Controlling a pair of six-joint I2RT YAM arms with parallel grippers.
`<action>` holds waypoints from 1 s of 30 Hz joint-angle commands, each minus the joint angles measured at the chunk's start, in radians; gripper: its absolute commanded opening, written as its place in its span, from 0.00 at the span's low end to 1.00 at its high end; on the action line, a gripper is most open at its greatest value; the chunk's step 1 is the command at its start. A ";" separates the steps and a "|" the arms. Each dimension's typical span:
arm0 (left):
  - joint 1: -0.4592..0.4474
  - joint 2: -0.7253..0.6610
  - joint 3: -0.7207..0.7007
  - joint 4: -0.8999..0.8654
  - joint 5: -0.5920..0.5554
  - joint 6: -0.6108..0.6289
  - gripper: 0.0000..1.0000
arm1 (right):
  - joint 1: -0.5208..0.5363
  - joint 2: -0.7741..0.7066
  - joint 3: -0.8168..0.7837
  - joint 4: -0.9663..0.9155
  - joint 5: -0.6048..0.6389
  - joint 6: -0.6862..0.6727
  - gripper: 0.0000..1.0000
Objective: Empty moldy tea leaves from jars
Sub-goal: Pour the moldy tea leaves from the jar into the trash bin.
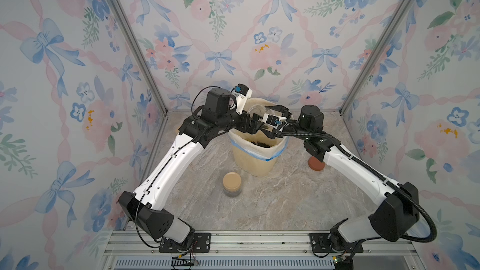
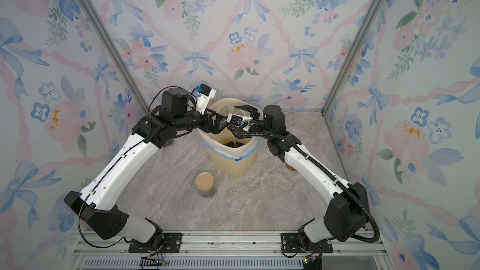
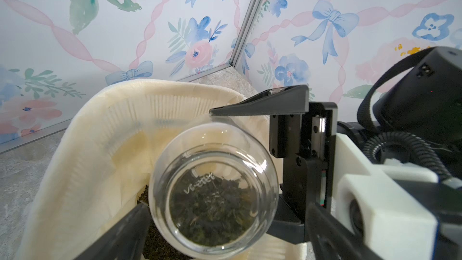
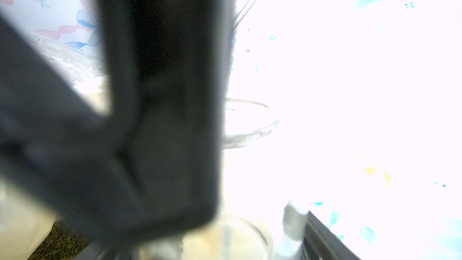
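A clear lidless jar (image 1: 257, 111) (image 2: 225, 110) hangs upturned over the cream bin (image 1: 254, 162) (image 2: 228, 162), and my right gripper (image 1: 262, 115) (image 2: 233, 114) is shut on it. In the left wrist view the jar (image 3: 215, 191) shows its base, pinched between the right gripper's black fingers (image 3: 260, 106). My left gripper (image 3: 227, 208) (image 1: 253, 123) stands open, straddling the jar with a gap on one side. Dark moldy tea leaves (image 1: 261, 143) (image 2: 233, 143) (image 3: 147, 243) lie heaped in the bin. The right wrist view is blurred and overexposed, showing only a faint jar outline (image 4: 250, 131).
A closed jar with a tan lid (image 1: 232, 184) (image 2: 205, 184) stands on the marble table in front of the bin. A reddish-brown lid (image 1: 315, 164) (image 2: 291, 167) lies half hidden under my right arm. Flowered walls close in the left, right and back.
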 commanded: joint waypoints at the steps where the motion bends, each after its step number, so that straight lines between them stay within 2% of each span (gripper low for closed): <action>1: -0.008 -0.090 0.001 0.090 -0.091 0.030 0.98 | -0.012 -0.011 -0.001 0.093 0.005 0.055 0.58; 3: -0.007 -0.150 -0.057 0.176 -0.134 0.023 0.98 | -0.012 -0.009 0.002 0.100 0.007 0.075 0.58; 11: -0.003 -0.308 -0.277 0.466 -0.178 -0.016 0.98 | -0.006 0.000 0.021 0.117 0.010 0.169 0.58; 22: 0.021 -0.340 -0.467 0.669 -0.141 -0.067 0.98 | 0.013 0.011 0.028 0.227 0.010 0.398 0.57; 30: 0.062 -0.371 -0.539 0.736 -0.114 -0.096 0.98 | 0.020 0.024 0.048 0.297 0.002 0.603 0.57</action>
